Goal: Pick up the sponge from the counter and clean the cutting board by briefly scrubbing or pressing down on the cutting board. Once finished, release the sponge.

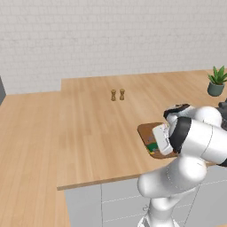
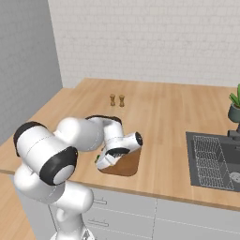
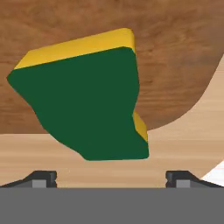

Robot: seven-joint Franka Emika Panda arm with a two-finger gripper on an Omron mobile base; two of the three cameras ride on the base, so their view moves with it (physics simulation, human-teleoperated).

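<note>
- Now I am looking down through the hand view, and the sponge (image 3: 85, 96) is sitting green side up on the cutting board (image 3: 175, 57).
- The gripper (image 3: 111, 177) is hanging over it with its two tips wide apart, gripping nothing.
- The cutting board is lying near the front edge of the counter (image 1: 88, 128).
- Two small shakers (image 1: 117, 94) are standing side by side farther back.
- A potted plant (image 1: 217, 81) is sitting at the far right, and a sink (image 2: 215, 161) is showing at the right.
</note>
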